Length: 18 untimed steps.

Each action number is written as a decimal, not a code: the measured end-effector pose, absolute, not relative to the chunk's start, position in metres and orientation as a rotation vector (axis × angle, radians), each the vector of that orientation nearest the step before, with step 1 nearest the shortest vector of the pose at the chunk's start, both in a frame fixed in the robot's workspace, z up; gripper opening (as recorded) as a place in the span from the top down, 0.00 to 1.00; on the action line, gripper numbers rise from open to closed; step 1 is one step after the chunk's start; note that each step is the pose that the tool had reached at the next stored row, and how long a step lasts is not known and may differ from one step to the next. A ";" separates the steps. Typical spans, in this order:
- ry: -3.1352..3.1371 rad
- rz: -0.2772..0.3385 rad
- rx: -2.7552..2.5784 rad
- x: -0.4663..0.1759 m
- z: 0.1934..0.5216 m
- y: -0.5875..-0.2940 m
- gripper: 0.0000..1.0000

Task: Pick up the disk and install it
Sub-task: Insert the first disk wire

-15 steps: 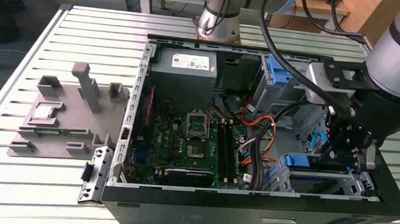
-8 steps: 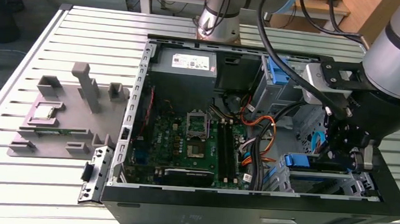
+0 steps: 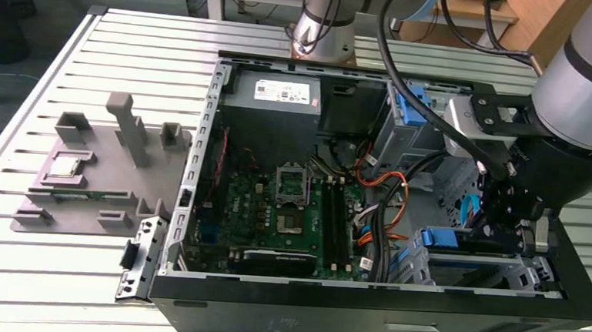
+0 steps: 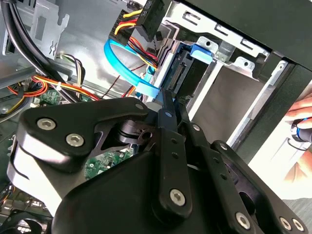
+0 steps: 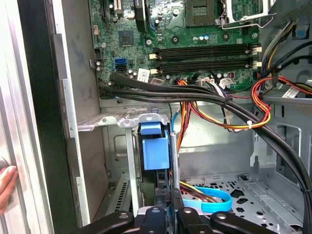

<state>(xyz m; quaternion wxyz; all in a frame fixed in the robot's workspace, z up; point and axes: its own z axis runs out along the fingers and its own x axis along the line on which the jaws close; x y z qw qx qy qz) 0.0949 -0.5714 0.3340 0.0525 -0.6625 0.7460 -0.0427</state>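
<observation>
The claw [image 3: 505,225] is down inside the open computer case [image 3: 370,309], at the drive cage [image 3: 475,269] by the front corner. In the second wrist view its fingers [image 4: 168,114] look drawn close together, pinching the edge of something thin and dark; I take that to be the disk [image 5: 155,153], though I cannot be sure the grip is closed on it.

The disk stands on edge in the cage slot just ahead of the claw, its blue handle end [image 5: 151,129] showing, so the placement looks done and the drive is largely in its bay. Whether it is fully seated cannot be told, and no cable can be seen plugged into it.

The first wrist view shows the slot head-on, with a loose blue ribbon cable [image 5: 214,200] lying on the case floor beside the claw and the green main board [image 5: 195,44] beyond. The second wrist view gives the claw's linkage and the drive's connector end [image 4: 187,73]. The exterior view places the whole case on the slatted table [image 3: 22,273], with a grey parts holder [image 3: 101,169] close beside it. A person's hand [image 5: 6,185] shows beyond the case's outer wall.
</observation>
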 end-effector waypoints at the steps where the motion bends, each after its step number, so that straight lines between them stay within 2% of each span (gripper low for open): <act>1: 2.268 -0.130 -2.015 0.095 0.333 -0.571 0.84; 18: 2.266 -0.133 -2.016 0.094 0.331 -0.571 0.84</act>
